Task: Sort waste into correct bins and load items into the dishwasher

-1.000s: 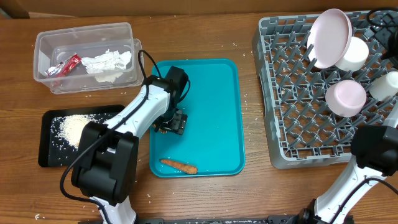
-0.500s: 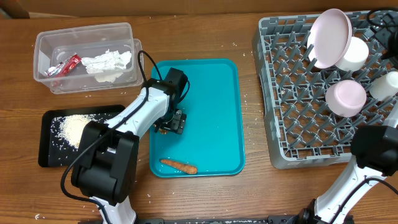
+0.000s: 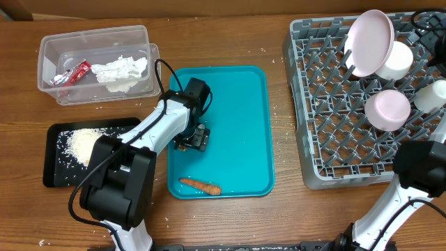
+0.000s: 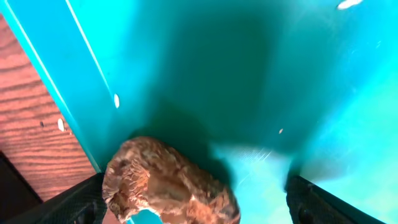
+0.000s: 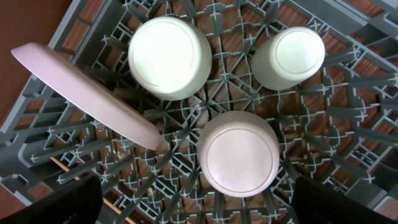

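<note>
The left gripper (image 3: 194, 139) is hanging low over the left edge of the teal tray (image 3: 237, 104) with its jaws spread wide, and the brown food lump (image 4: 168, 186) is lying between them, close to one finger. The carrot piece (image 3: 200, 185) is resting near the tray's near edge, the rice (image 3: 82, 144) is sitting on the black tray (image 3: 56, 174), and the napkin (image 3: 122, 70) and red wrapper (image 3: 73, 72) are lying in the clear tub (image 3: 94, 32). The right gripper (image 5: 199, 205) is hovering wide open above the dish rack (image 3: 334, 139) — gripping nothing

Teal tray (image 4: 249, 68): glossy, smooth plastic. Brown food lump (image 4: 165, 186): rough, crumbly. Table (image 4: 28, 118): grained wood. I read the dish rack (image 3: 334, 132) as matt grey plastic.
</note>
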Robot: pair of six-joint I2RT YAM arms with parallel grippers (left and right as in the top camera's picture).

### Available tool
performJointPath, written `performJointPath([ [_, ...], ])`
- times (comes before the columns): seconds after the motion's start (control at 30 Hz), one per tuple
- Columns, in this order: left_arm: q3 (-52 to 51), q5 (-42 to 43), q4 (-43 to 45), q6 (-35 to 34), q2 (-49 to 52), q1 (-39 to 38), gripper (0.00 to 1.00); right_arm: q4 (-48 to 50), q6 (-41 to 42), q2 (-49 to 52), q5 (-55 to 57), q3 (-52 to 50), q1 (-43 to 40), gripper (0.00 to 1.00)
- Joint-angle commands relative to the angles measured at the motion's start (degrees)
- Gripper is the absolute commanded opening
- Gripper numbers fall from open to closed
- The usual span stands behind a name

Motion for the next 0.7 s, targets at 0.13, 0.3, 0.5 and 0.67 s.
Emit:
performJointPath([
  [0.13,-0.6,2.4,0.9,2.4,0.4,-0.5,0.91,0.3,-0.1,-1.8,-0.1,1.3,-0.1,1.0],
  [0.3,-0.6,5.8,1.0,2.2,0.4,-0.5,0.9,0.3,-0.1,-1.8,0.0,1.3,-0.1,1.0],
  [0.5,-0.6,10.6,0.7,-1.7,0.4,-0.5,0.89,0.3,-0.1,-1.8,-0.1,1.3,-0.1,1.0],
  [0.67,-0.7,12.5,0.2,-6.8,0.4,-0.5,0.83,0.3,-0.1,-1.8,-0.1,1.3,-0.1,1.0],
])
